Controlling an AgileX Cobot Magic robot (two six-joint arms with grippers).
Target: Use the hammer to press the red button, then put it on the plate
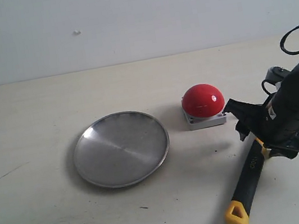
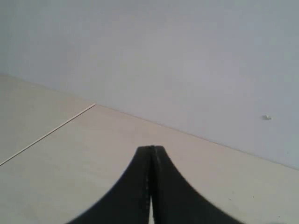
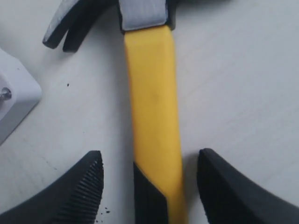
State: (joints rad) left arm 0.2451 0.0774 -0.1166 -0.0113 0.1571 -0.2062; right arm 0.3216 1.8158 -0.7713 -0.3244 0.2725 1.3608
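Two fingers (image 3: pixel 86 186) of the right gripper (image 3: pixel 148 161) stand spread on either side of the hammer's (image 3: pixel 152 93) yellow neck, apart from it. The hammer lies on the desk (image 1: pixel 24 109) at lower right, its head hidden behind the arm. The red button (image 1: pixel 203 100) sits right of centre, the plate (image 1: pixel 121 149) at centre. The left gripper (image 2: pixel 150 154) is closed, empty, its base cut off.

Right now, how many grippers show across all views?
2. Left gripper: only in its wrist view, shut, holding nothing. Right gripper: open, straddling the hammer at its yellow neck, beside the red button.
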